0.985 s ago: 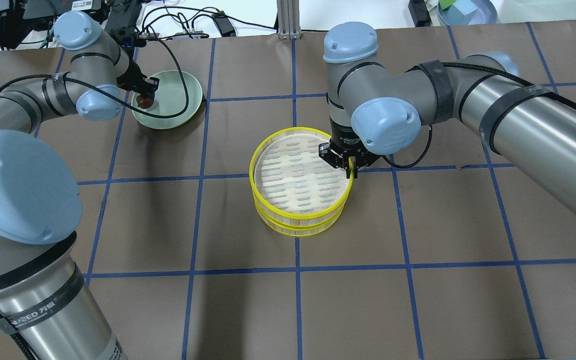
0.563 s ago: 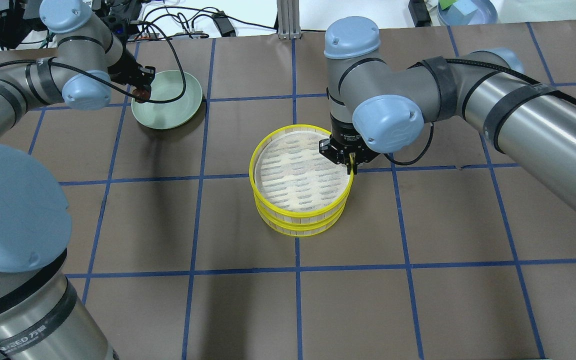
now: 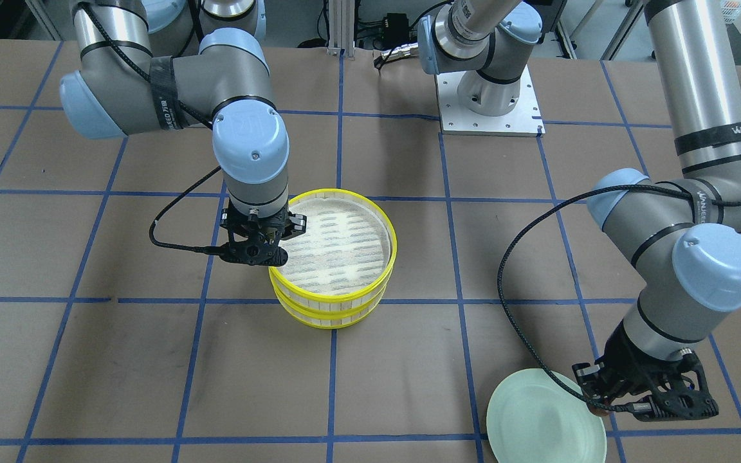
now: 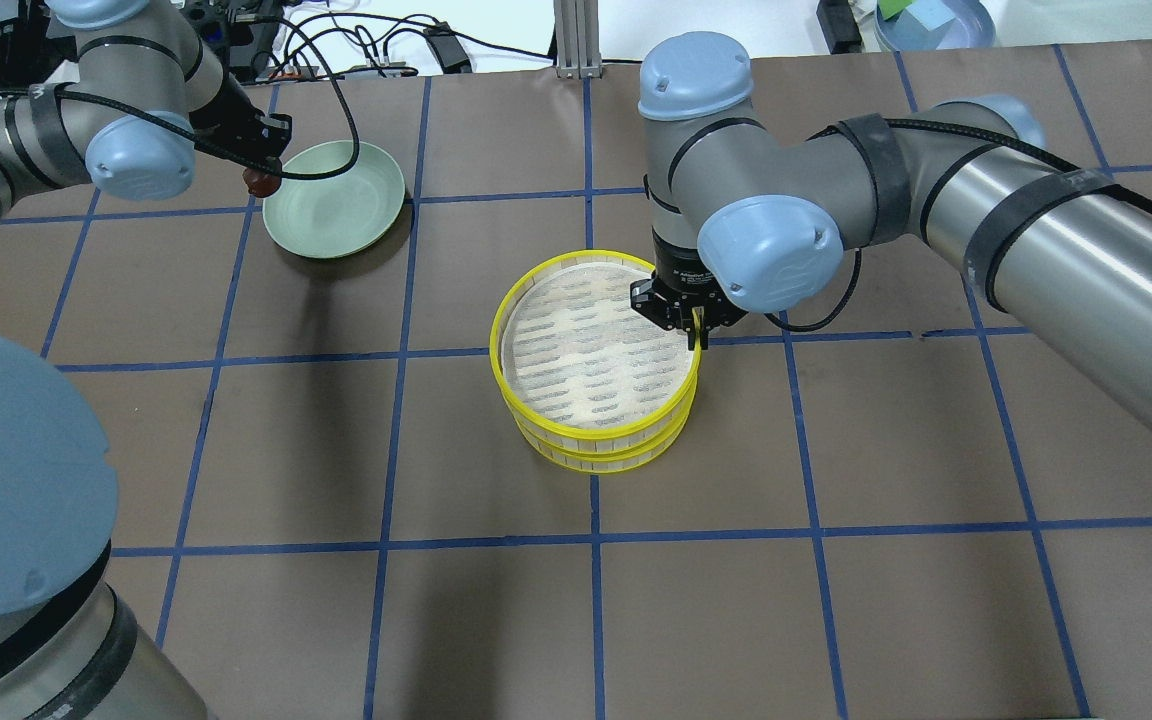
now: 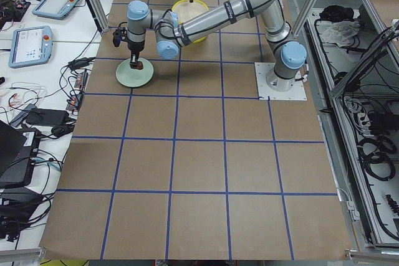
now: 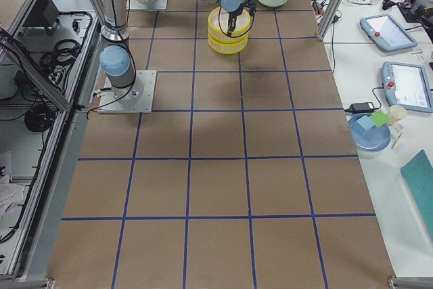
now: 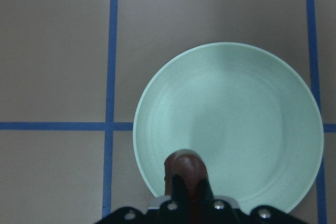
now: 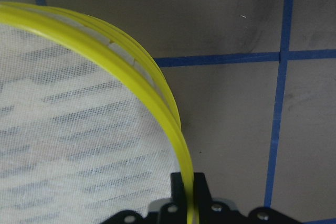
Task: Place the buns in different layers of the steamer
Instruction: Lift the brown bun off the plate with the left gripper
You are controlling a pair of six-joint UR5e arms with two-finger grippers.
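Our left gripper [image 4: 258,176] clamps the brown bun [image 7: 184,165] over the plate [image 4: 356,205] near the far-left corner, well left of the mid-table stacked trays [image 4: 496,340], whose top rim our right gripper [image 4: 701,338] pinches.

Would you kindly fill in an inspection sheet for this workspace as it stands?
Surface: brown table with a blue tape grid.
Job's things: top tray stacked over lower tray, its floor bare; brown bun held over the plate edge; no other bun seen.
Clutter: green plate, nothing on it.
Grippers: left gripper shut on brown bun; right gripper shut on top tray's rim.
Cables: left cable loops down to the wrist by the plate; right cable hangs beside the trays.
Surroundings: bowl and tablet on a side bench.
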